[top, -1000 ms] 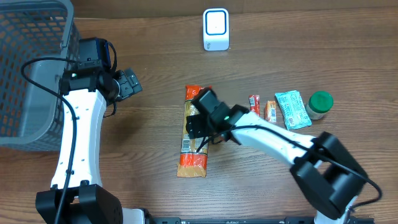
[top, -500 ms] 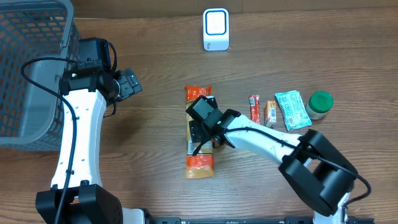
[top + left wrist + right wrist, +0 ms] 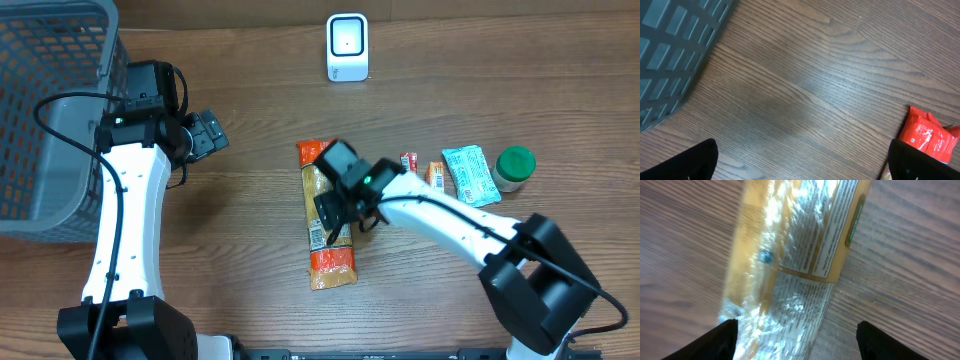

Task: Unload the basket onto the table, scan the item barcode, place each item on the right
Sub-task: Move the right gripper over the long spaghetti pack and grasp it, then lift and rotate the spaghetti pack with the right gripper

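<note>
Far L: grey mesh basket (image 3: 40, 110) at the edge of the wood surface (image 3: 230, 260). L arm (image 3: 125, 210) stood beside it, L jaws spread fully wide w/ nothing between them. In the wrist view only bare wood showed between the fingertips (image 3: 682, 162), w/ the packet's red end off to one side.

Top centre: white scanner (image 3: 347, 47), upright, well apart from everything else.

Centre: the item, a long orange snack packet (image 3: 333, 265), lay flat on the surface, lengthwise toward the front edge, and below the scanner in the overhead view. A white printed panel sat mid-length on one side, prob. the barcode, but it was too small to confirm.

R jaws hung right over the packet's mid-section, open and straddling it across the narrow width. In the R wrist view one fingertip (image 3: 722, 340) sat at the packet's edge, and the other had wood showing btw. it and the film. So they were not clamped on it.

Handling, as a judgement: glossy crinkly film, so light, soft and slippery. The contents were likely brittle, so firm-but-gentle pressure was needed. If held by one end it would prob. sag. The best hold seemed across the width near mid-length, clear of the printed panel so the scanner could read it.

R side: two small sachets (image 3: 409, 165) (image 3: 436, 177), a pale green pouch (image 3: 470, 175) and a green-lidded jar (image 3: 515, 167), in a row near the packet and untouched.
</note>
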Controlling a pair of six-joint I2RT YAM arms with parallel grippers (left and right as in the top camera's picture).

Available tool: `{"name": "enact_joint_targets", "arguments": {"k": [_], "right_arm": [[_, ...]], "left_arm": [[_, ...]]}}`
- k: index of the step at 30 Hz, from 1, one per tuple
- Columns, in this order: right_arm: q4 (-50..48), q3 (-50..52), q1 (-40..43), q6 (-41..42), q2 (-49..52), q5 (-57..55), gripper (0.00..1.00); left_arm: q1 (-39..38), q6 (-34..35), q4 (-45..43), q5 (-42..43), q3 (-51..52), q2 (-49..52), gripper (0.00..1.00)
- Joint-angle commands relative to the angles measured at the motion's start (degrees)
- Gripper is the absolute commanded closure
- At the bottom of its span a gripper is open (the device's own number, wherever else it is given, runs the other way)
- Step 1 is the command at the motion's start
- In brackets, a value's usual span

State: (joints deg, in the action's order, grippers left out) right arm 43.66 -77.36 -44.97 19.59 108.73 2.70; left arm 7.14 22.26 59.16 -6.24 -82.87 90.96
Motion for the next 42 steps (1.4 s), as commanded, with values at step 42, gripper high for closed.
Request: {"name": "enact_joint_targets", "arguments": {"k": [42], "right_arm": [[14.62, -10.62, -2.14, -13.68, 12.79, -11.67, 0.0]], "left_arm": [[-0.02, -0.66, 0.0, -0.15, 0.22, 0.42, 0.0]]}}
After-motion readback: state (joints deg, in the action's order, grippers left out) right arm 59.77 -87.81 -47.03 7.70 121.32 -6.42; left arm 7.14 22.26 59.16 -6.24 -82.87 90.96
